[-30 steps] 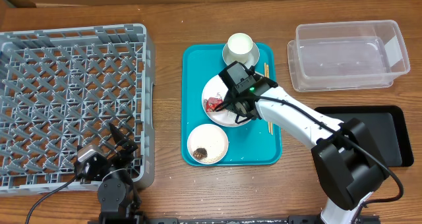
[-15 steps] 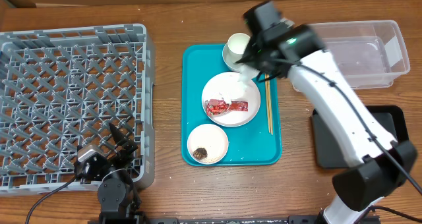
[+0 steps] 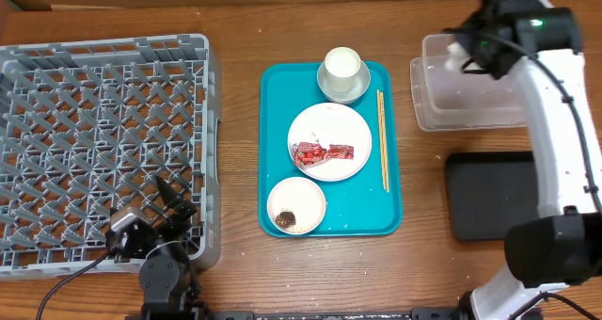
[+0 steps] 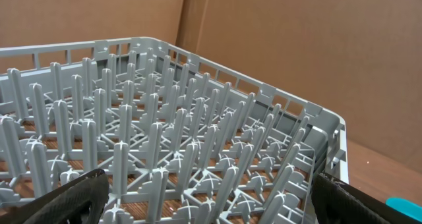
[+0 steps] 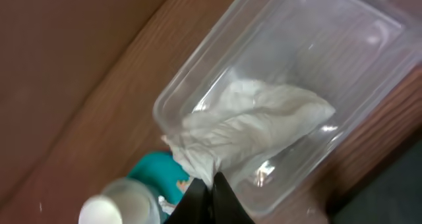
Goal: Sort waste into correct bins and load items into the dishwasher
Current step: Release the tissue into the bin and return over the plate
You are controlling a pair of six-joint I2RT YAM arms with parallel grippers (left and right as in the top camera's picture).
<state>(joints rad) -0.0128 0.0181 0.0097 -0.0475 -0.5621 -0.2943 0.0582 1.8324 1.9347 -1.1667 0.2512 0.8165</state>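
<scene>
My right gripper is shut on a crumpled white napkin and holds it over the clear plastic bin. In the overhead view the right gripper is above the left end of that bin. On the teal tray are a white plate with a red wrapper, a white cup, a small bowl with food scraps, and chopsticks. My left gripper is open and empty at the front of the grey dishwasher rack.
A black bin lies at the right front, partly under my right arm. The rack fills the left wrist view, with a cardboard wall behind it. The cup and tray corner show low in the right wrist view.
My right arm lifted the napkin off the plate and swung it up and right, from the tray to above the clear bin. The left arm has not moved.
</scene>
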